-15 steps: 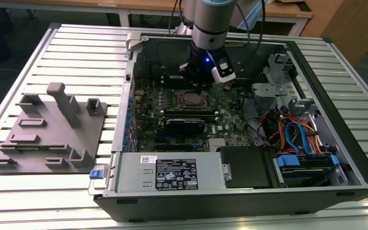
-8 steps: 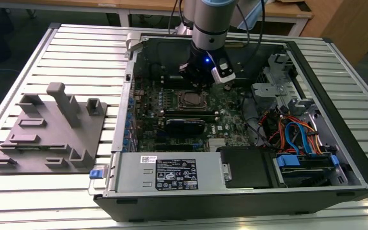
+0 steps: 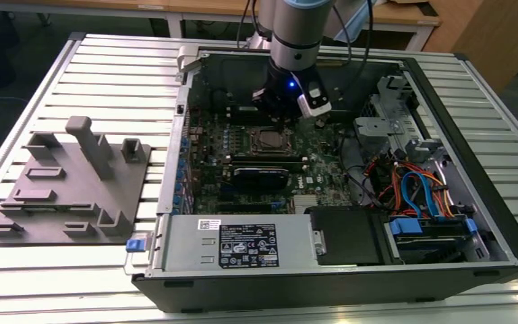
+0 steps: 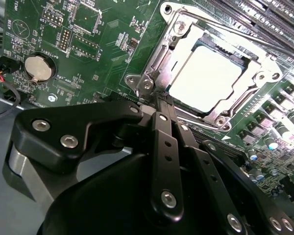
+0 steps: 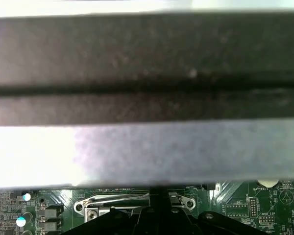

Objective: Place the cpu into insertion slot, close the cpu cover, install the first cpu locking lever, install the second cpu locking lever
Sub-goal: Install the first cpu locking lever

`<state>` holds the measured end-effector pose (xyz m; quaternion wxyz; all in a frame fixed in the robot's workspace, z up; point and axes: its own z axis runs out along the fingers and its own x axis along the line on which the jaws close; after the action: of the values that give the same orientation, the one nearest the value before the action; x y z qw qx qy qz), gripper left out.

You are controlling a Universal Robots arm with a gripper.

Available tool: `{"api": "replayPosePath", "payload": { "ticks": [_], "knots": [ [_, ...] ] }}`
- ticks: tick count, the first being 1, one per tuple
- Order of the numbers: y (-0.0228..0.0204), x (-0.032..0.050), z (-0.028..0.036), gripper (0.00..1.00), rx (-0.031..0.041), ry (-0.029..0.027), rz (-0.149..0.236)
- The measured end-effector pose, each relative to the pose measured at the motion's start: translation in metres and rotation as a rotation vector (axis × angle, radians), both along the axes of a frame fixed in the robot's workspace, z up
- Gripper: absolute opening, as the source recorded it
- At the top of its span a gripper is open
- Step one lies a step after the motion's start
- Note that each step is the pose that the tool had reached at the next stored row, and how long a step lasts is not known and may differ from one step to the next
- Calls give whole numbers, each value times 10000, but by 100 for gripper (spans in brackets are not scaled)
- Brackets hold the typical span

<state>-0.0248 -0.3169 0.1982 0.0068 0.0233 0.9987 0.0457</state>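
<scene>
The cpu point(image 4: 208, 78) lies flat in its socket on the green motherboard, its silver-grey top catching the light. Around it the cpu cover point(image 4: 183, 34), a silvery frame, is folded down. My gripper point(image 4: 159, 100) is shut, its two black fingers point(image 4: 164, 147) pressed together with nothing seen between them. Their tips rest at the socket's corner, beside a thin metal locking lever point(image 5: 117, 198). In the exterior view the gripper point(image 3: 280, 120) hangs just behind the cpu point(image 3: 264, 140), deep inside the open computer case. The first wrist view has the gripper point(image 5: 154, 205) against the socket's edge.
A grey fixture plate point(image 3: 70, 182) with upright blocks lies at the exterior view's left. In the case are the power supply point(image 3: 241, 246), coloured cables point(image 3: 421, 189) and a drive cage point(image 3: 380, 121). A coin battery point(image 4: 38, 67) and memory slots point(image 4: 264, 14) flank the socket. A dark case wall point(image 5: 147, 58) looms close.
</scene>
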Motion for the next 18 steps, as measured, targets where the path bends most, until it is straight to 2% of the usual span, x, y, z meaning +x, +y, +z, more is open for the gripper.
{"api": "replayPosePath", "payload": {
  "ticks": [2,4,14,18],
  "knots": [
    [-3,-9,23,11,-5,11,1],
    [-3,-25,30,11,20,9,0],
    [-3,-160,38,11,206,-1,1],
    [-2,-185,39,11,247,-3,0]
  ]
}}
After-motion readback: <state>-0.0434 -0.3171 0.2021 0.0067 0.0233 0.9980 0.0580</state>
